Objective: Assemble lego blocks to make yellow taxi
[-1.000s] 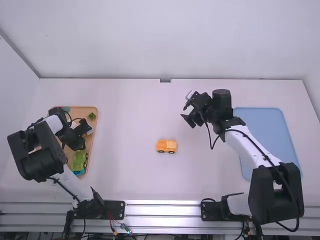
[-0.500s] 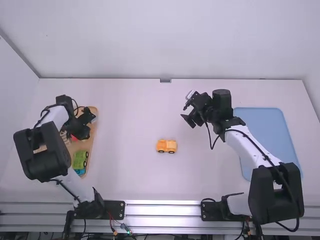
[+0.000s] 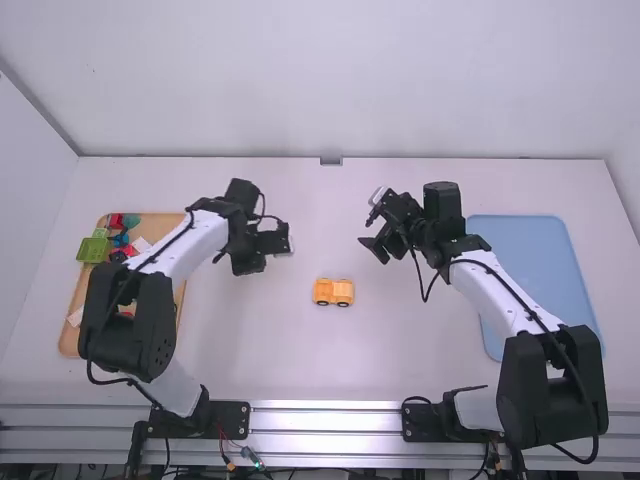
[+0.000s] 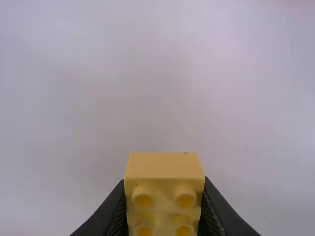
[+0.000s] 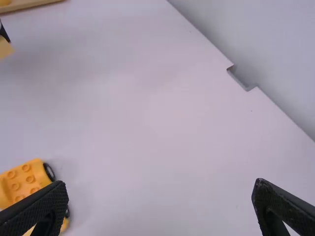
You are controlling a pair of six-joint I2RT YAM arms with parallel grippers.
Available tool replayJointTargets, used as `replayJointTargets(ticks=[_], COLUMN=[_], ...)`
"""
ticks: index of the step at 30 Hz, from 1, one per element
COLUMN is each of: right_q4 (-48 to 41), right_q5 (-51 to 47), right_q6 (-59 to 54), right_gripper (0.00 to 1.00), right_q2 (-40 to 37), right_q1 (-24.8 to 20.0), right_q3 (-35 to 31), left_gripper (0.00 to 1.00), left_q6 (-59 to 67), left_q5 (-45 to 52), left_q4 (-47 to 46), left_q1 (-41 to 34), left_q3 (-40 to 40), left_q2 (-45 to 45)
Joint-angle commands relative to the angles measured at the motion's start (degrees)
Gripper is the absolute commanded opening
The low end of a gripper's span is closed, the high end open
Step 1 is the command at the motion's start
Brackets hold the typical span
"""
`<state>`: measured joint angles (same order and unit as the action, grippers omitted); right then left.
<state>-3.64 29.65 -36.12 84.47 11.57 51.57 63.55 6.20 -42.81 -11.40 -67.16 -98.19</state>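
While a car [image 3: 333,288] sits apart, the left fingers [image 3: 272,241] clamp a yellow block [image 4: 164,166].

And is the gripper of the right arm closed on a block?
No, the right gripper's two fingers stand wide apart, with bare table between them.

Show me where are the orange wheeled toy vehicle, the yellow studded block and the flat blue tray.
Orange wheeled toy vehicle [image 3: 343,291]: high view, body's right half.
Yellow studded block [image 4: 164,166]: left wrist view, smooth side.
Flat blue tray [image 3: 545,250]: high view, bare surface.
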Motion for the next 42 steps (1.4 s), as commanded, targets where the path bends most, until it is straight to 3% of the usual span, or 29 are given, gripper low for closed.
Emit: replayJointTargets(ticks=[1, 6, 23, 28, 34, 39, 41, 42], right_q4=[-0.8, -1.6, -1.8, -1.8, -1.8, -1.8, -1.8, -1.8], right_q5=[0.7, 0.8, 0.8, 0.8, 0.8, 0.8, 0.8, 0.8], right_q6=[0.3, 0.3, 0.3, 0.3, 0.3, 0.3, 0.3, 0.3], right_gripper=[0.99, 0.99, 0.99, 0.99, 0.99, 0.99, 0.99, 0.99], right_q2=[-0.2, -0.2, -0.2, -0.2, -0.2, -0.2, -0.2, -0.2], right_q1=[0.0, 0.0, 0.0, 0.0, 0.0, 0.0, 0.0, 0.0], right_q3=[1.7, 1.7, 1.7, 1.7, 1.7, 1.7, 1.7, 1.7], left_gripper=[0.03, 0.01, 0.02, 0.11, 0.13, 0.4, 0.99, 0.99], left_q6=[4.1, 4.4, 3.4, 3.4, 3.4, 3.3, 3.4, 3.4], left_q5=[0.4, 2.5, 4.9, 4.9, 2.8, 1.3, 2.4, 2.4], left_q4=[-0.7, 4.2, 7.6, 9.8, 11.8, 11.9, 12.5, 12.8], left_q1=[-4.1, -8.2, -8.9, -8.9, -8.9, -8.8, -8.9, -8.9], left_q3=[1.4, 4.3, 5.1, 6.0, 8.2, 8.1, 8.2, 8.2], left_q2=[-1.2, -2.4, -8.7, -8.7, -8.7, -8.7, -8.7, -8.7])
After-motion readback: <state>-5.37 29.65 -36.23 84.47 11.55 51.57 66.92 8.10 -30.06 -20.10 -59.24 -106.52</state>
